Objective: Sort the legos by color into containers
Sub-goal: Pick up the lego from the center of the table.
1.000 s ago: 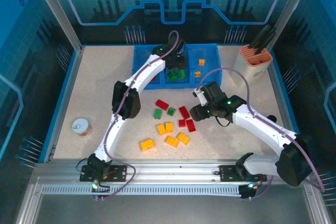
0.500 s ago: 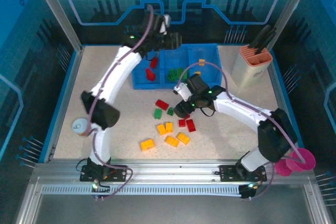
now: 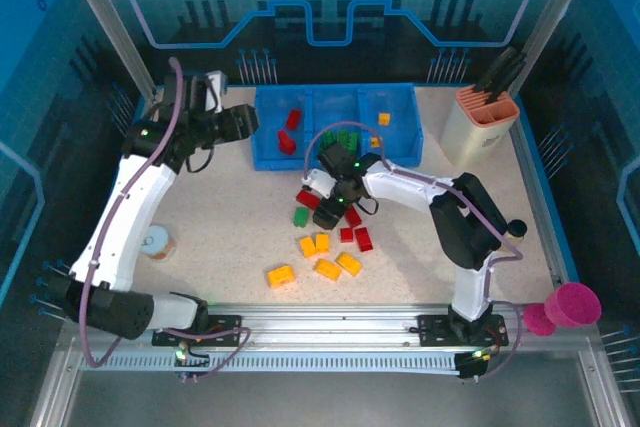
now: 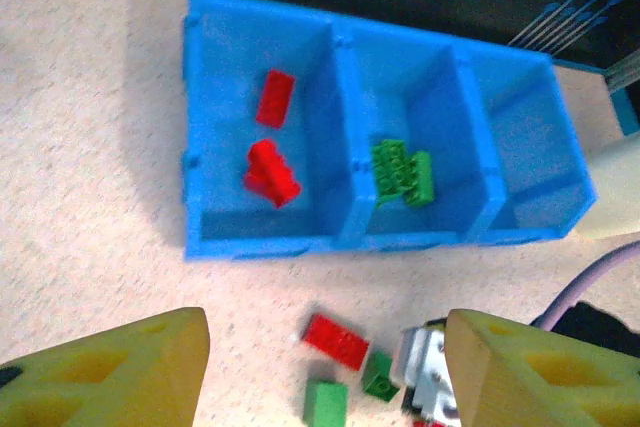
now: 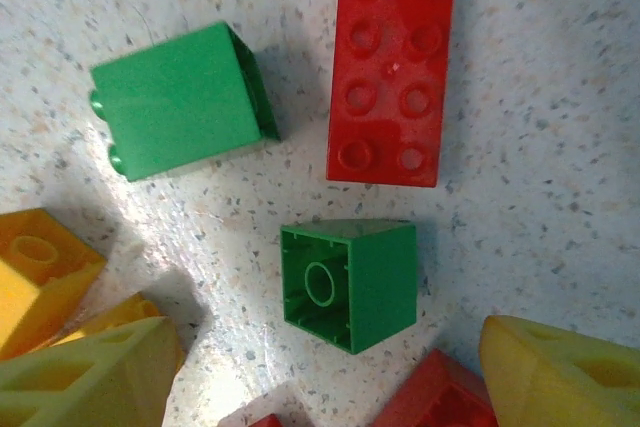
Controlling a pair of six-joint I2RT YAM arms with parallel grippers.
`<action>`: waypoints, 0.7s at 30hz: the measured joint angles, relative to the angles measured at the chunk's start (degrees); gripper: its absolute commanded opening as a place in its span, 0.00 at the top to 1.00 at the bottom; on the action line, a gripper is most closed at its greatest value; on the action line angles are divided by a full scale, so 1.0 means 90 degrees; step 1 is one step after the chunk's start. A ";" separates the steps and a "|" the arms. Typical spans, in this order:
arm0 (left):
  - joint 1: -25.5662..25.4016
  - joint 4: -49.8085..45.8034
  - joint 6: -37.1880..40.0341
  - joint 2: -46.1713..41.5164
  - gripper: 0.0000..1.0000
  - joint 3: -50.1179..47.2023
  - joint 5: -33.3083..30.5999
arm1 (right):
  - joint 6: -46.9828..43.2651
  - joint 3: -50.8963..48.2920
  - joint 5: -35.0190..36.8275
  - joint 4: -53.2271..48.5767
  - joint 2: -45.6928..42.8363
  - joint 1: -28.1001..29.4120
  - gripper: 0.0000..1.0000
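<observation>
Speckled beige bench (image 3: 220,217) carries the loose legos (image 3: 327,269) in a cluster just in front of the blue tray (image 3: 270,162). In the right wrist view an upturned green brick (image 5: 350,282) lies just ahead of the right hand (image 5: 325,352), whose fingers (image 5: 90,377) are spread wide and hold nothing. A second green brick (image 5: 175,102), tipped on its side, and a red oblong (image 5: 392,67) lie just beyond. The left hand (image 3: 245,122) hovers off the tray's left end, also wide and empty.

The upturned brick sits skewed to the fingers, so closing on it may catch its corners and spin it out. A red piece (image 5: 440,392) and an orange one (image 5: 40,267) lie close to the fingers and could be nudged or pinched along with it.

Loose on the bench I count four red, two green and five orange. Of the tray's three compartments, the left holds two red (image 3: 285,142), the middle a green clump (image 3: 345,139) I cannot number, and the right two orange (image 3: 383,119). Farther out stand one beige holder (image 3: 480,122), one pink cup (image 3: 575,304) and two small round objects (image 3: 157,243).
</observation>
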 measured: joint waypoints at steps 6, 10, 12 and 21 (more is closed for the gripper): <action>0.0410 -0.0204 -0.0005 -0.0709 0.34 -0.0539 0.0027 | -0.0068 0.0143 0.0204 -0.0124 0.0449 0.0012 0.23; 0.0556 -0.0202 -0.0015 -0.0913 0.34 -0.0840 0.0151 | -0.0017 0.0165 0.0287 -0.0102 0.0551 0.0015 0.25; 0.0636 -0.0199 -0.0017 -0.0916 0.34 -0.0998 0.0209 | 0.0012 0.0185 0.0330 -0.0092 0.0576 0.0015 0.27; 0.0767 -0.0007 -0.0141 -0.0899 0.34 -0.1372 0.0316 | 0.0172 0.0447 0.0495 -0.0078 0.0848 0.0044 0.41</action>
